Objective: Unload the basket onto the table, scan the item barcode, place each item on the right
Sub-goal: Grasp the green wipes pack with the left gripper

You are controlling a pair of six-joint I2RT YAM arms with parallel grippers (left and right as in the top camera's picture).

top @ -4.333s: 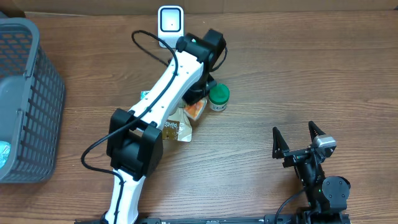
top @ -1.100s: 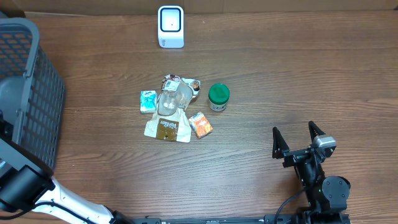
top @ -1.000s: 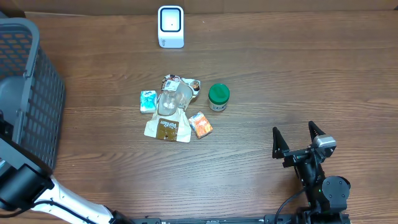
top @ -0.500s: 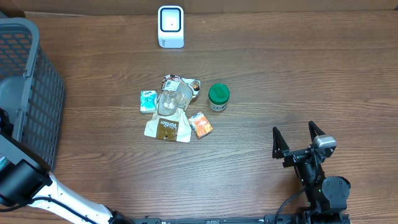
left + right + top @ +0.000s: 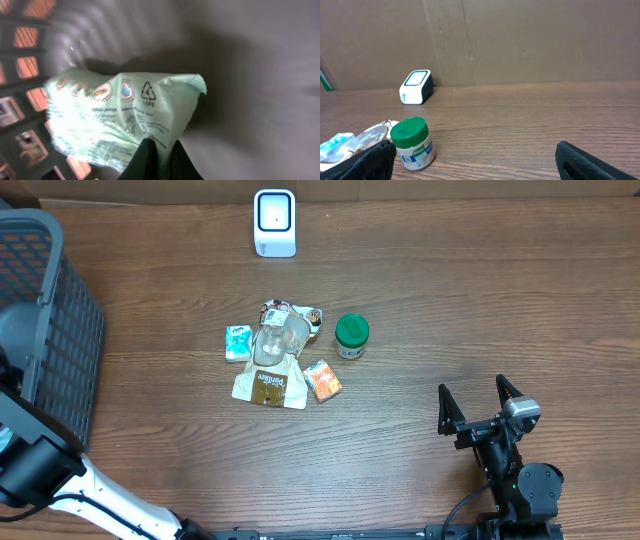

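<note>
In the left wrist view my left gripper [image 5: 161,150] is shut on the lower edge of the item, a pale green plastic packet [image 5: 125,115] with printed symbols, inside the grey basket [image 5: 50,330]. A sliver of the packet shows between the two dark fingers. Overhead, only the left arm [image 5: 40,470] shows at the far left, and its gripper is hidden in the basket. The white barcode scanner [image 5: 274,222] stands at the back of the table. My right gripper [image 5: 480,405] rests open at the front right, holding nothing.
A pile of small packets [image 5: 275,365] lies mid-table with a green-lidded jar [image 5: 351,336] beside it. The right wrist view shows that jar [image 5: 411,141], the scanner [image 5: 416,86] and a cardboard wall [image 5: 520,40] behind the table.
The left arm has left the pile near the scanner and reached into the basket. In the last second its jaws have closed on the green packet. The right arm has not moved.
</note>
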